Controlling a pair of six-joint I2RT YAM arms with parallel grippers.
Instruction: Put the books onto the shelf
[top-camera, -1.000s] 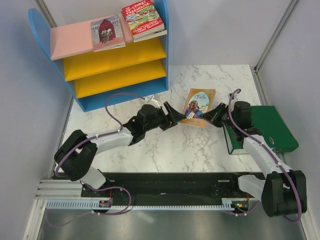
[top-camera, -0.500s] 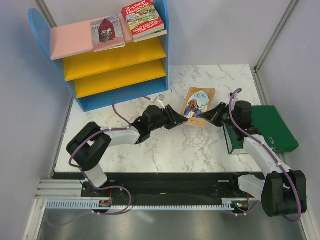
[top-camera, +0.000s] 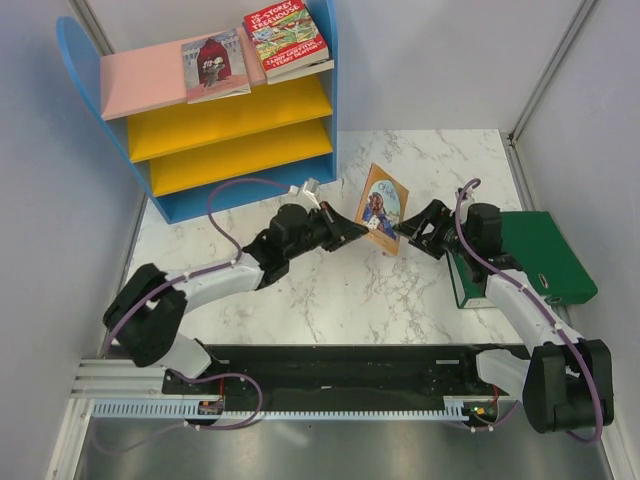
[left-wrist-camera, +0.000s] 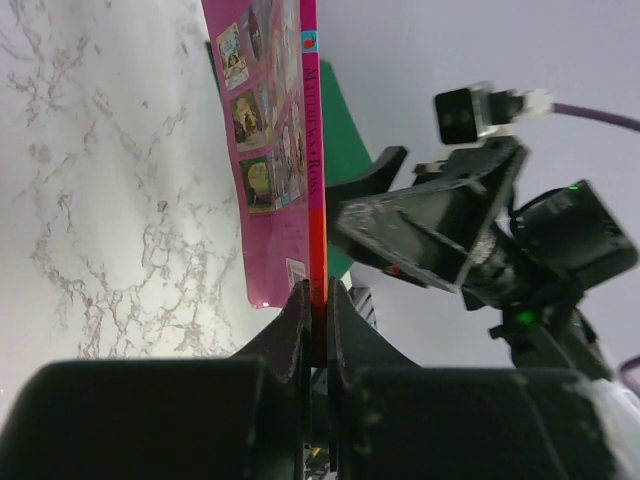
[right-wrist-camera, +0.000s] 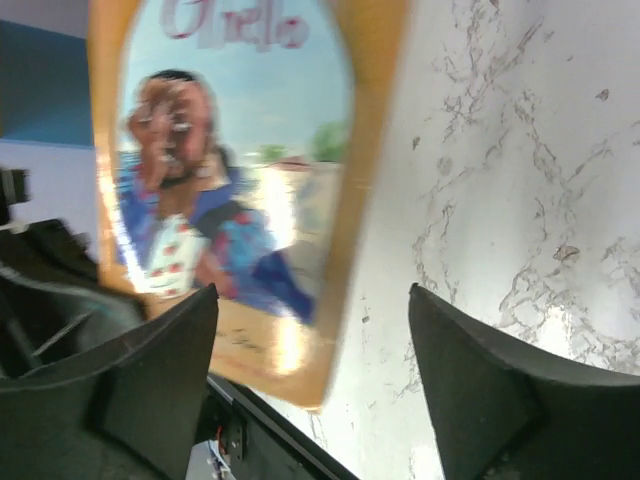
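The left pincer (top-camera: 347, 232) is clamped shut on the tan book (top-camera: 382, 205), which stands tilted up on edge, long axis 12 to 6 o'clock. The right pincer (top-camera: 413, 233) gapes empty at the book's 3 o'clock. The shelf (top-camera: 230, 150) lies about 10 o'clock, nearer the left pincer.

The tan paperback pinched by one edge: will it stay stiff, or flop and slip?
Probably stiff enough: the tan paperback looks flat and unbowed in the left tool. Likely light, since a narrow pinch near the spine's end holds it upright. It may pivot or slip when swung, as the right tool stands open beside it.
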